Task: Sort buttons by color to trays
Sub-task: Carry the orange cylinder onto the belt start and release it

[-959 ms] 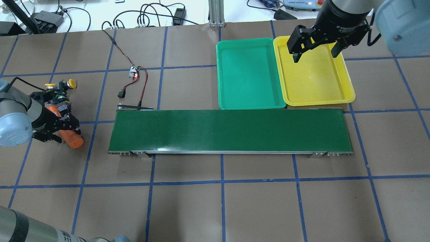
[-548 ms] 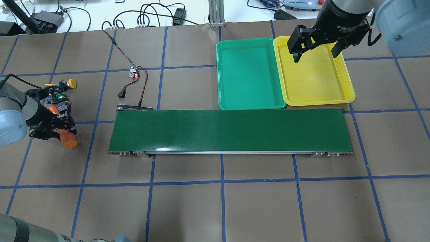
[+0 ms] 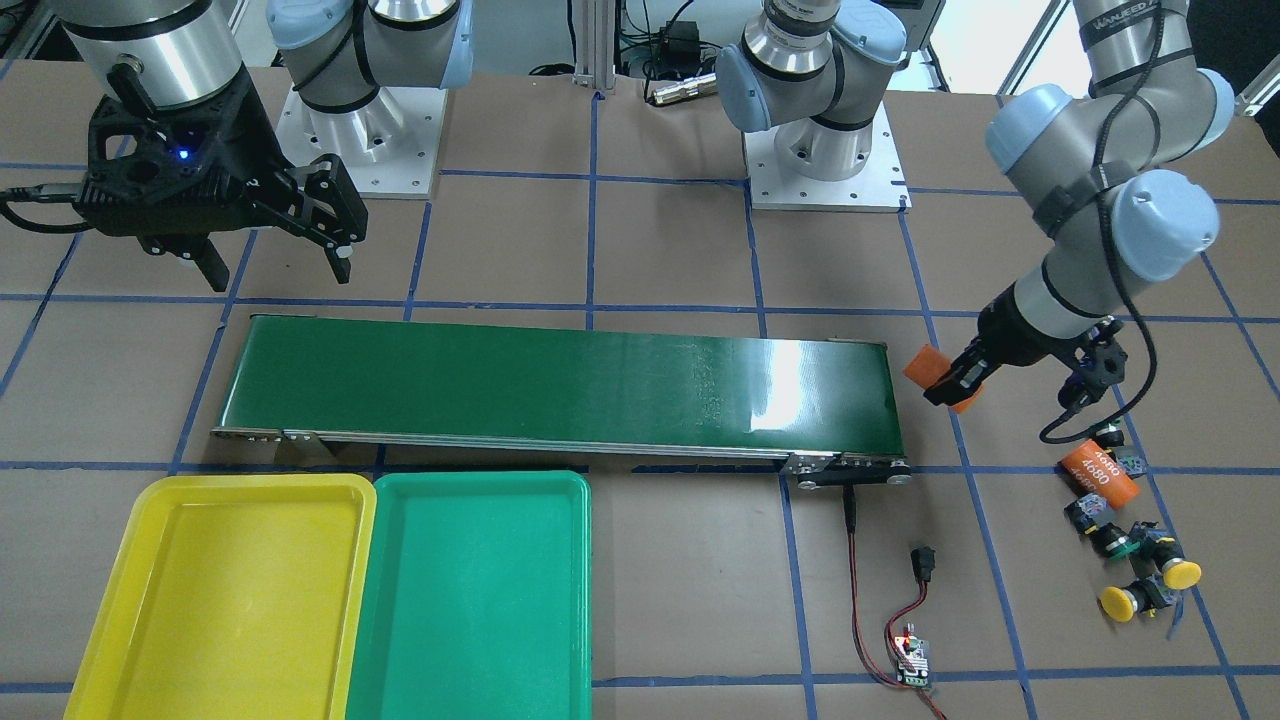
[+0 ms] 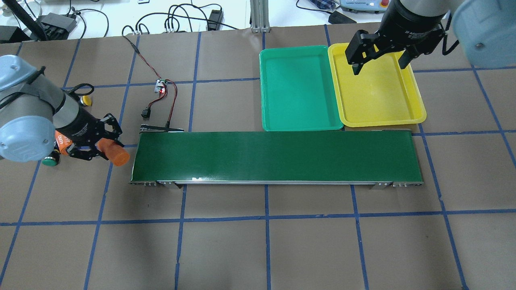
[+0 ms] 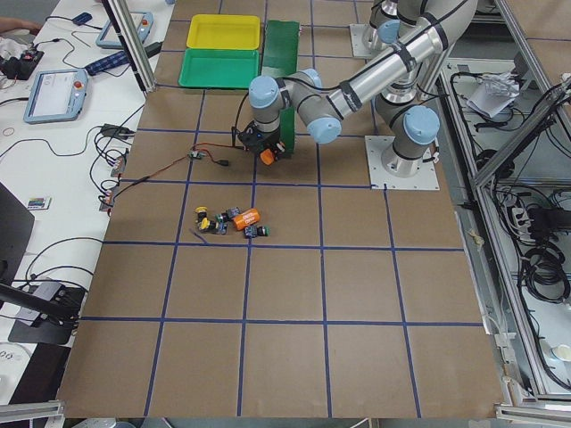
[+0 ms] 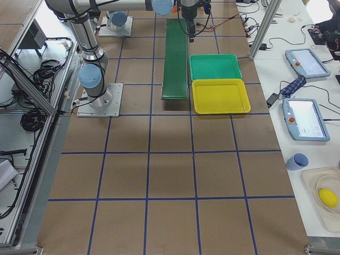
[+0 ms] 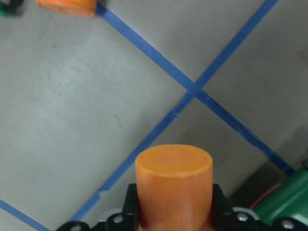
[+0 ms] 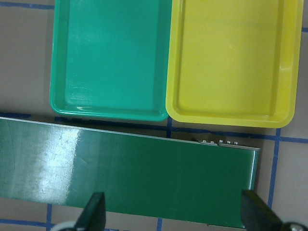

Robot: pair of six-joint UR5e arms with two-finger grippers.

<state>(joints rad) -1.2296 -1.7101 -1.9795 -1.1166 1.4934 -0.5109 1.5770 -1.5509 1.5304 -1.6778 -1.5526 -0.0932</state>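
Observation:
Several buttons lie in a loose cluster on the table beyond the belt's end, among them a yellow-capped button [image 3: 1180,573], a second yellow one [image 3: 1117,602] and a green-capped button [image 3: 1115,545]. The overhead view shows only a yellow button [image 4: 84,100] and a green button [image 4: 49,162] beside my left arm. My left gripper [image 4: 102,144] is shut on an orange cylinder [image 4: 115,156] [image 7: 173,183], held just off the belt's left end. The green tray [image 4: 298,88] and yellow tray [image 4: 379,96] are both empty. My right gripper [image 4: 379,66] hangs open and empty above the yellow tray.
A long dark green conveyor belt [image 4: 274,157] runs across the middle, in front of the trays. A second orange cylinder printed 4680 [image 3: 1098,475] lies among the buttons. A small circuit board with red and black wires [image 4: 161,86] sits behind the belt's left end.
My left gripper has swung to the right, away from the button cluster toward the belt's left end, carrying the orange cylinder. The right arm has not moved.

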